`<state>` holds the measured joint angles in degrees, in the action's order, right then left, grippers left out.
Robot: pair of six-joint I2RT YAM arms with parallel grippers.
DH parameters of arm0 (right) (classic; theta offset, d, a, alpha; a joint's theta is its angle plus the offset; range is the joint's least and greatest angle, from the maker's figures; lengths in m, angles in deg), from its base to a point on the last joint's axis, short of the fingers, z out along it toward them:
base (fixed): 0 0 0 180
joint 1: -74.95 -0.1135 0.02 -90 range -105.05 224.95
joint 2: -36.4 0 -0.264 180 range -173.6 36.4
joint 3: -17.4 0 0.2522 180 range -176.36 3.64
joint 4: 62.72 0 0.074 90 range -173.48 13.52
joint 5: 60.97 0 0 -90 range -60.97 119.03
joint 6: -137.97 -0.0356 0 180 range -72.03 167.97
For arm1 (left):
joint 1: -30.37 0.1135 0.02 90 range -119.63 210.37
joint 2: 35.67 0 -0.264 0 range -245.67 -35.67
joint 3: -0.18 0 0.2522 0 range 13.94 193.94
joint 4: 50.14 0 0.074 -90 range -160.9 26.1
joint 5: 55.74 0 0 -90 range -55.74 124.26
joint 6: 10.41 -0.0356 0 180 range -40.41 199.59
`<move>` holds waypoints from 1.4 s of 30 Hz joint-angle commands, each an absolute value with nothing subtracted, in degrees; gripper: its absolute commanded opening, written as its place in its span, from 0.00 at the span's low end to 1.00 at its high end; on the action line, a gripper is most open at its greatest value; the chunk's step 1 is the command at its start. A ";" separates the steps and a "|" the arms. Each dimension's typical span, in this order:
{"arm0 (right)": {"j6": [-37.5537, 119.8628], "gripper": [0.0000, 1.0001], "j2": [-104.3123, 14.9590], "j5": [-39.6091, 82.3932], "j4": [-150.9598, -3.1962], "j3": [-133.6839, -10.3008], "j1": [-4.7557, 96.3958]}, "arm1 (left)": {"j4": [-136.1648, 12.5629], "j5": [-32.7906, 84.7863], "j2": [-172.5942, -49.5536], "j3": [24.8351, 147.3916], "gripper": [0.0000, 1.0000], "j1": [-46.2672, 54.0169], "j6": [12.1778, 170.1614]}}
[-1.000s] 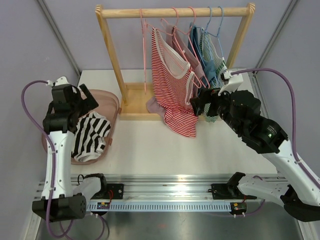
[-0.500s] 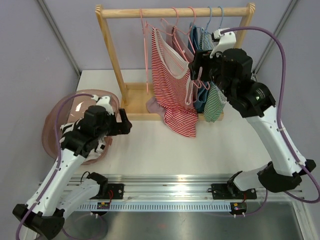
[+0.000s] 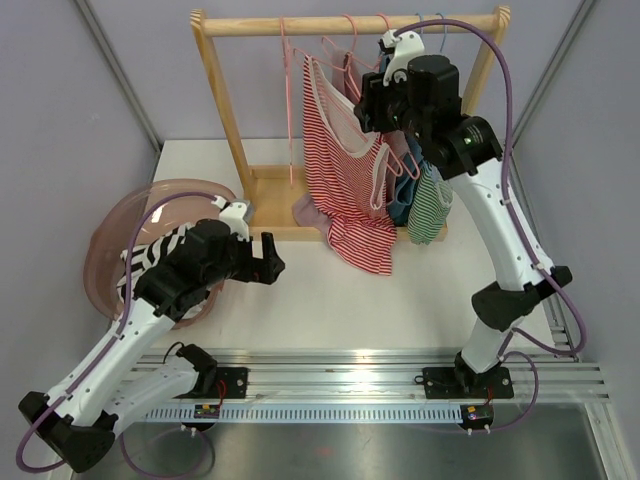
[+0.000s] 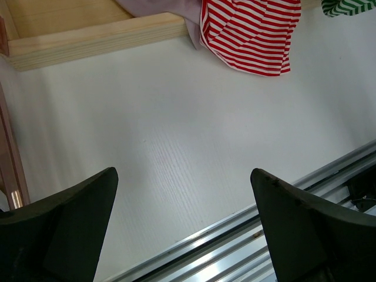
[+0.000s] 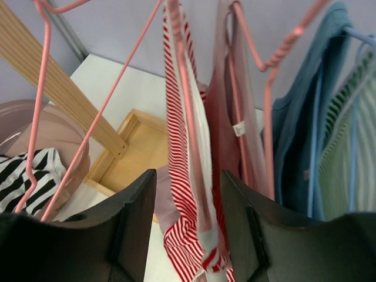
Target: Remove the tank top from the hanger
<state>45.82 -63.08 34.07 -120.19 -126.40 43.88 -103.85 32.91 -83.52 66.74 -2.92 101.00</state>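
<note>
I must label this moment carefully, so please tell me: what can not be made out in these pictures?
- Hooks of the pink hangers: right wrist view, cut off by the top edge.
- Upper parts of the blue top and green striped top: top view, hidden behind the right arm.
- Black-and-white striped garment: top view, partly covered by the left arm.

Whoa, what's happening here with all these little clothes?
The right fingers are up at the wooden rack, apart on either side of the red-striped tank top strap and its pink hanger, not clamped. The left fingers hover low over the table, open and empty. The top hangs on its hanger.
</note>
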 commanded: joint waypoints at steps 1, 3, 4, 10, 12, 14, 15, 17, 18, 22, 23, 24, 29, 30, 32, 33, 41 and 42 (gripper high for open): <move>47.70 0.54 -66.68 27.73 -123.22 -133.27 44.19 | -102.49 33.02 -82.78 65.27 0.99 -3.29 99.72; 49.18 0.43 -69.40 26.40 -124.73 -137.40 44.10 | -102.75 33.12 -82.86 65.36 0.99 -3.46 99.72; 49.20 0.37 -70.03 25.53 -125.52 -138.29 44.18 | -102.75 33.03 -83.04 65.45 0.99 -3.46 99.63; 48.41 0.25 -71.26 23.94 -124.91 -138.66 44.19 | -102.93 32.94 -82.69 65.36 0.99 -3.46 99.45; 48.32 0.26 -71.52 24.11 -124.47 -137.78 44.10 | -103.02 32.85 -82.78 65.45 0.99 -3.46 99.37; 48.32 0.22 -72.14 24.37 -124.56 -138.12 44.19 | -103.02 32.94 -82.69 65.45 0.99 -3.46 99.19; 48.32 0.15 -72.40 24.46 -124.82 -138.47 44.10 | -103.02 32.94 -82.69 65.54 0.99 -3.46 99.19; 46.67 0.13 -72.76 24.37 -125.08 -139.52 44.19 | -103.10 32.94 -82.69 65.54 0.99 -3.46 99.10; 46.65 0.14 -72.93 24.37 -125.17 -139.62 44.19 | -103.10 33.03 -82.78 65.54 0.99 -3.46 99.19; 46.39 0.22 -72.58 24.82 -124.12 -138.66 44.19 | -103.10 33.03 -82.60 65.62 0.99 -3.46 99.19; 46.39 0.23 -72.67 24.73 -124.12 -138.31 44.19 | -103.10 33.03 -82.51 65.62 0.99 -3.46 99.19; 46.30 0.23 -72.76 24.47 -123.86 -138.04 44.19 | -103.10 33.12 -82.51 65.62 0.99 -3.46 99.10; 45.42 0.07 -73.46 24.55 -124.03 -138.48 44.19 | -103.10 33.12 -82.43 65.62 0.99 -3.55 99.10; 45.33 0.05 -73.46 24.46 -124.03 -138.65 44.19 | -103.10 33.20 -82.43 65.62 0.99 -3.46 99.19; 45.16 0.02 -73.20 24.55 -123.94 -139.53 44.19 | -103.02 33.03 -82.51 65.62 0.99 -3.46 99.19; 44.98 0.00 -73.11 25.25 -123.60 -139.79 44.19 | -103.02 33.03 -82.51 65.71 0.99 -3.46 99.28; 41.38 0.00 -67.49 28.42 -116.65 -138.64 44.19 | -102.23 33.64 -81.28 67.82 0.99 -3.55 100.16; 41.29 0.00 -67.22 28.42 -116.65 -139.18 44.19 | -102.22 33.82 -81.20 68.08 0.99 -3.64 100.16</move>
<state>42.95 -72.28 26.90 -123.22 -136.97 44.10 -104.64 33.22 -82.37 65.34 -3.27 100.36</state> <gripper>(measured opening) 0.078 0.988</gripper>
